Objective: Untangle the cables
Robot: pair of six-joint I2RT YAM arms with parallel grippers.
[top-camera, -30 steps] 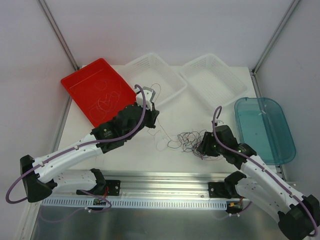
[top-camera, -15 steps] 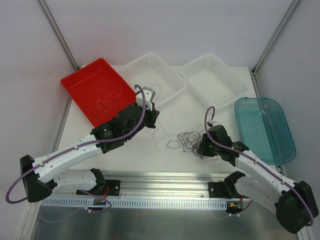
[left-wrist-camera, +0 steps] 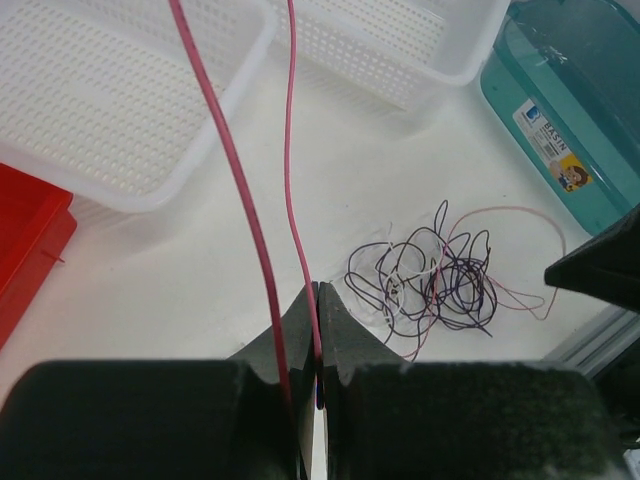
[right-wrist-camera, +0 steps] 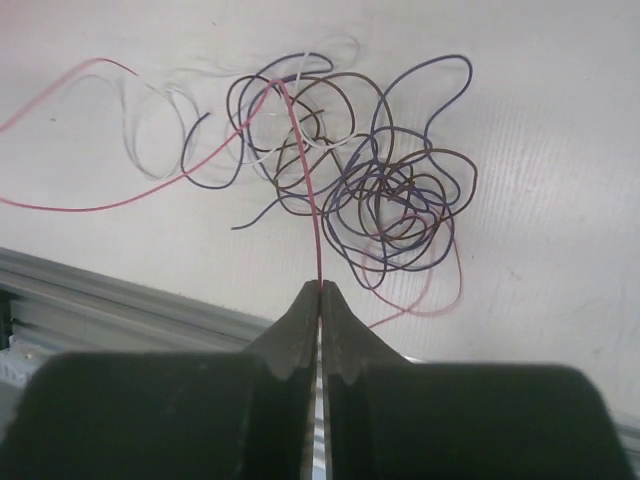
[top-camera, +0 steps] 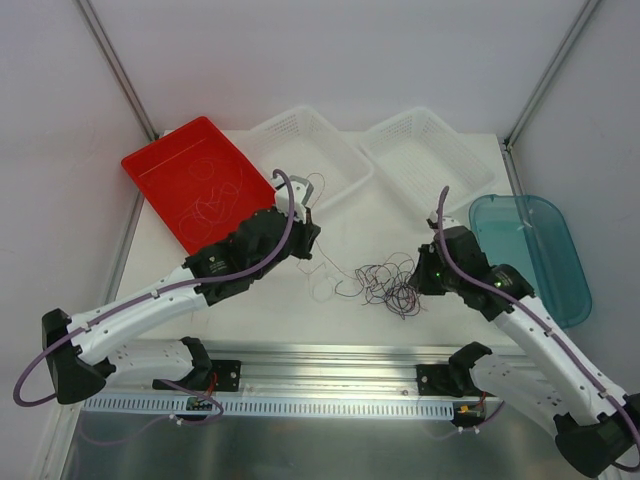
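The cables lie as a loose tangle [top-camera: 385,281] of purple, dark, white and pink-red wires on the white table between my two arms. My left gripper [left-wrist-camera: 320,292] is shut on a pink-red cable [left-wrist-camera: 290,150], which rises from the jaws as two strands toward the white baskets. In the top view the left gripper [top-camera: 308,232] sits left of the tangle. My right gripper [right-wrist-camera: 321,289] is shut on a red cable [right-wrist-camera: 312,200] that runs straight into the tangle [right-wrist-camera: 385,195]. From above, the right gripper [top-camera: 425,274] is at the tangle's right edge.
A red tray [top-camera: 165,165] at the back left holds a few thin wires. Two white baskets [top-camera: 335,150] [top-camera: 455,160] stand at the back. A teal basin [top-camera: 525,250] sits at the right. An aluminium rail [top-camera: 330,355] runs along the near edge.
My right gripper has closed on the red cable and moved up and to the right, away from the rail. The tangle has shifted slightly. The left arm has stayed put.
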